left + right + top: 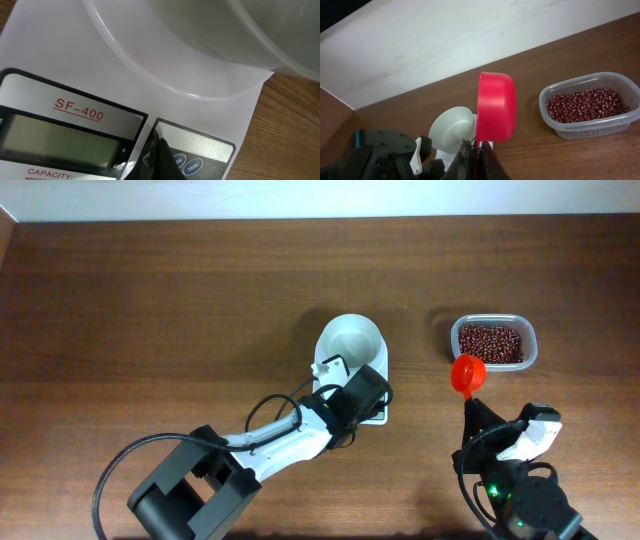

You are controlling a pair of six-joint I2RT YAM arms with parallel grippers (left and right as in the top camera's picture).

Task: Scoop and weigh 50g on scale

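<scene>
While I am watching from overhead, the scale (352,370) is sitting near the middle of the counter (150,300), its white bowl (350,340) on top. My left hand (358,392) is hanging over the scale's front panel with its fingers pressed fully together, gripping nothing. In the left wrist view its dark tip is lying right at the blue buttons (187,164), and I cannot tell whether it is touching them. My right hand (472,408) is clamping tight on the handle of a red scoop (468,373) whose cup is held up in the air, higher than the near rim of the clear tub (492,342) of red-brown beans, to the right of the scale and well apart from it.
</scene>
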